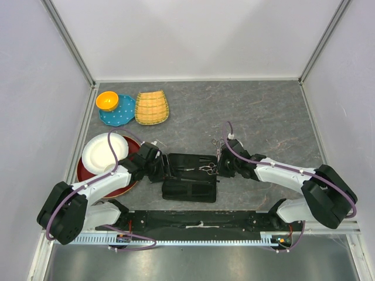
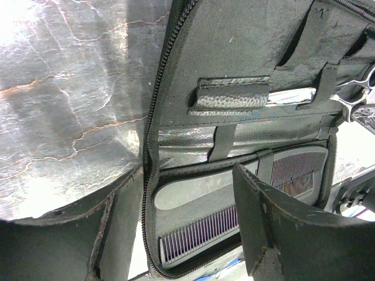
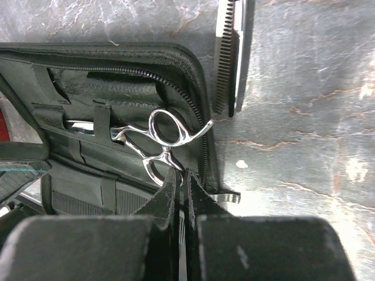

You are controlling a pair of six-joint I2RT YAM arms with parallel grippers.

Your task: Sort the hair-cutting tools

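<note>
I see the right pincer (image 3: 183, 177) closed together, tips at the lower ring of the scissors (image 3: 159, 151) strapped in the open case (image 3: 117, 64). The left pincer (image 2: 184, 193) stands apart over the case's far end.

left gripper (image 2: 181, 199): fingers spread, poised over case | zip case (image 2: 246, 41): lying open on grey table (image 2: 64, 99) | comb (image 2: 199, 234): tucked under straps, lower half | scissors (image 2: 358, 110): silver handles, right edge
</note>
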